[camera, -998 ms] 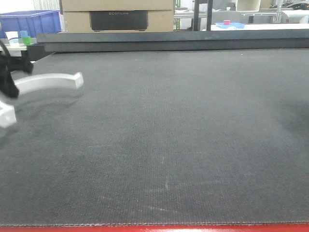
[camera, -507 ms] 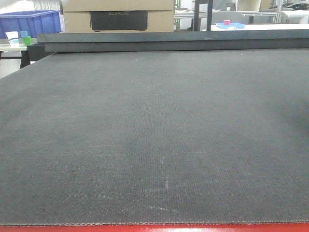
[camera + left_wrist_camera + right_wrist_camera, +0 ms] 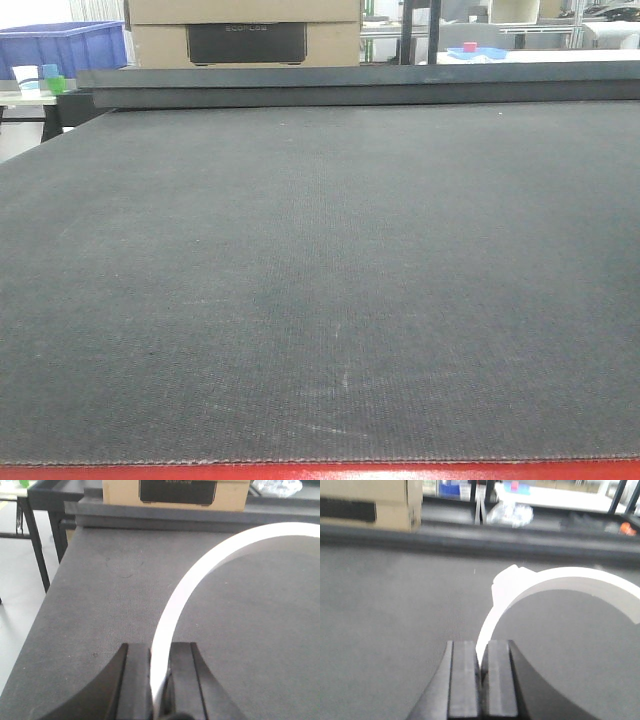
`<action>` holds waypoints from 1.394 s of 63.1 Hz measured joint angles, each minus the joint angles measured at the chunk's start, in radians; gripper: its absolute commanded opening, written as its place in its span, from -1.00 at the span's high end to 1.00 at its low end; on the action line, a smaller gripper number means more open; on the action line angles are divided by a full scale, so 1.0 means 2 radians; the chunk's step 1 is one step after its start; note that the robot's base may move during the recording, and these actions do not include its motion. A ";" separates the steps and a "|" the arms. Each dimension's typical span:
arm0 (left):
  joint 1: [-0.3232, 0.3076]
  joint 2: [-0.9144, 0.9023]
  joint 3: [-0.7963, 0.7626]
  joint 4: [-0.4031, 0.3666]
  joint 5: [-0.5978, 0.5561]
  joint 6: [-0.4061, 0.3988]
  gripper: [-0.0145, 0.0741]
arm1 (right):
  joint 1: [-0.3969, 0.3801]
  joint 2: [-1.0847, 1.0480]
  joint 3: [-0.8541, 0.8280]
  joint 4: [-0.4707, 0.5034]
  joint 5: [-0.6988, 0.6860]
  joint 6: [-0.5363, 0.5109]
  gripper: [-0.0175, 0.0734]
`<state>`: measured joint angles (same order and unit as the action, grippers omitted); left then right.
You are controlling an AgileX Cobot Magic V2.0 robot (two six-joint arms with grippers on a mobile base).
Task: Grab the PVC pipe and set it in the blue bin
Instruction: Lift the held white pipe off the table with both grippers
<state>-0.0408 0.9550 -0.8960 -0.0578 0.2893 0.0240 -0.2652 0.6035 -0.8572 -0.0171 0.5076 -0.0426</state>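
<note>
A wide dark grey table (image 3: 320, 280) fills the front view, with a thin red strip (image 3: 320, 472) along its near edge. At the far side stands a cardboard box (image 3: 245, 30), its top cut off by the frame. To its left is the blue bin (image 3: 70, 45), well back from the table; only its upper right part shows.

PVC pipe (image 3: 196, 577) appears in both my left and right wrist views. In the left one it is a white strip that rises from between my fingers and curves up and to the right above the table, near the table's left edge. Its far end runs out of frame. My left gripper (image 3: 160, 652) is clamped on its lower end, black fingers (image 3: 136, 675) pressed against both faces.

My right wrist view is blurred. There my right gripper (image 3: 481, 647) is pinched closed on a second white arc (image 3: 570, 577), which also leaves the frame on the right. A small flat tab (image 3: 506, 582) juts out near its top left; I cannot make out a hole in it.
</note>
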 measured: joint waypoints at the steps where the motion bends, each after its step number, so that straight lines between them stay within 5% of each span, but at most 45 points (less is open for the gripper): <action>1: 0.000 -0.006 0.005 0.000 0.001 0.000 0.92 | 0.000 -0.003 0.000 0.000 0.000 0.000 0.98; 28: 0.000 -0.140 0.034 0.000 0.002 0.000 0.92 | 0.000 -0.035 0.000 0.000 0.002 0.000 0.98; 88: 0.000 -0.141 0.034 0.000 0.021 0.000 0.92 | 0.000 -0.035 0.000 0.000 0.002 0.000 0.98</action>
<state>-0.0408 0.6726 -0.8274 -0.0578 0.3316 0.0232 -0.2652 0.5333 -0.8572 -0.0171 0.5117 -0.0426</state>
